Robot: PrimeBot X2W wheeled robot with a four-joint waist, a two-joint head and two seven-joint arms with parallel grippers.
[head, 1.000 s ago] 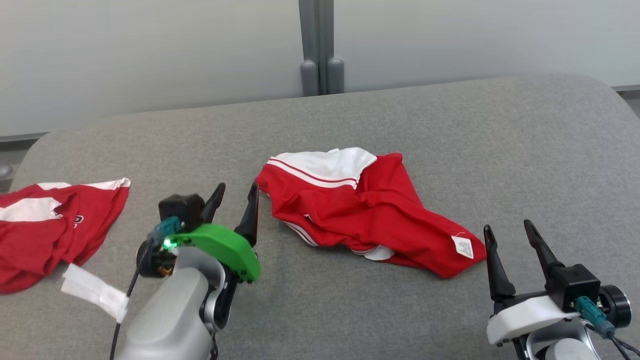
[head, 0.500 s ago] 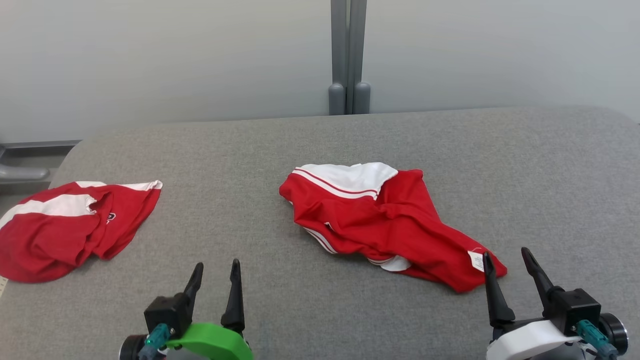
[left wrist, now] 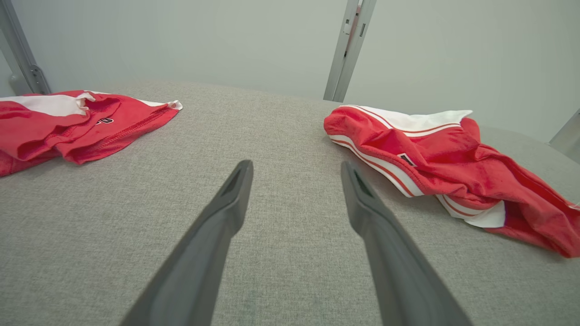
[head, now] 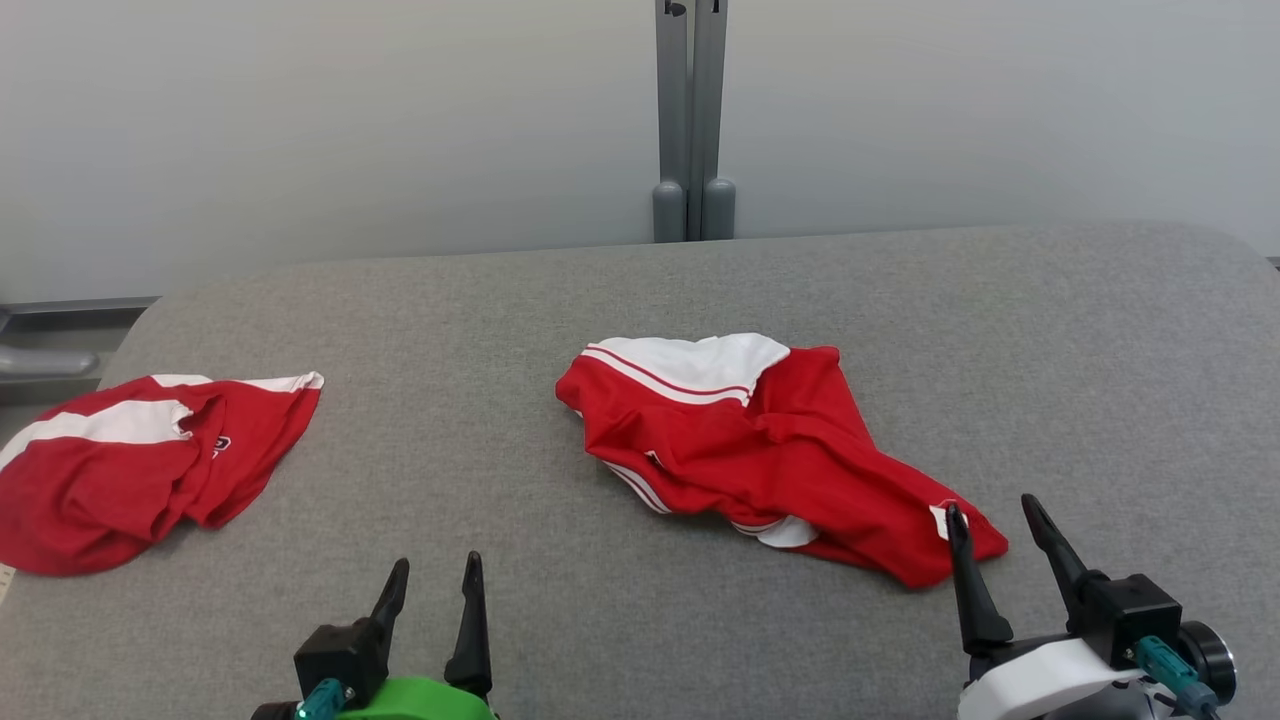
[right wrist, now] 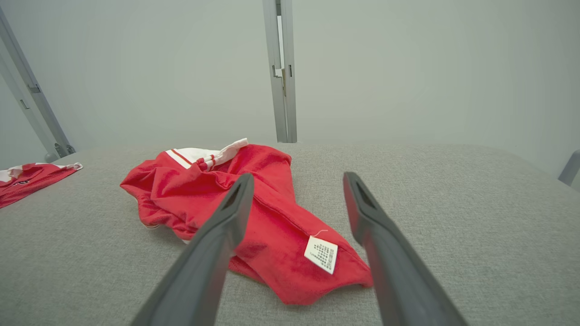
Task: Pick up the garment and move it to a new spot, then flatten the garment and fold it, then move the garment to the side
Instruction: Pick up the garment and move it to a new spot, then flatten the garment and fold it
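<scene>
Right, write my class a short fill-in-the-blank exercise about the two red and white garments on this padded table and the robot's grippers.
1. The crumpled red-and-white garment in the middle lies on a ___ fabric-covered table.
2. A second red-and-white garment lies toward the robot's ___ side.
3. The left gripper and right gripper both have jaws standing ___.
4. The small white care label lies nearest the ___ of the two grippers.
Missing words: grey; left; open; right.
</scene>
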